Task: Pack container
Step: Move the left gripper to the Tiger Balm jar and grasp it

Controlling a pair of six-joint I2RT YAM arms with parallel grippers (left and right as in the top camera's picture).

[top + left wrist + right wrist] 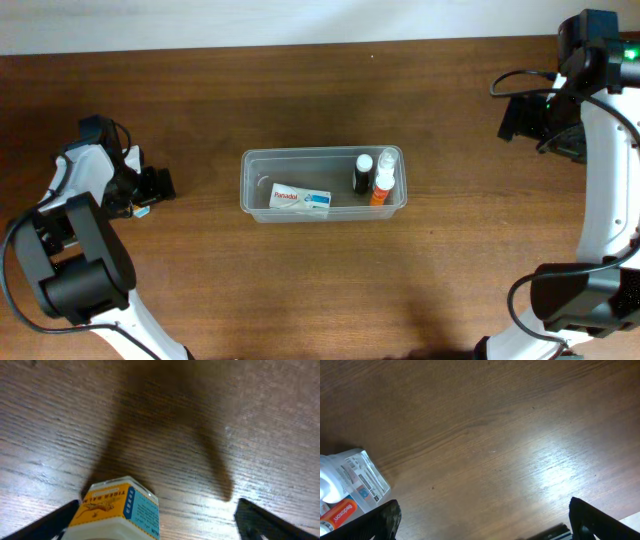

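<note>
The clear plastic container (254, 170) lies at the table's middle. It holds a white Panadol box (300, 198), a black bottle (363, 173), an orange bottle (381, 190) and a clear bottle (389, 158). My left gripper (155, 186) is far left of it, low over the table. In the left wrist view it (157, 525) is open around a yellow and blue Tiger Balm box (117, 507), which stands close to the left finger. My right gripper (517, 118) is at the far right, open and empty (487, 520).
The right wrist view shows a white labelled bottle (357, 480) and the orange bottle (337, 515) at its left edge, with bare wood table (495, 435) beyond. The table's far edge meets a white wall (300, 20).
</note>
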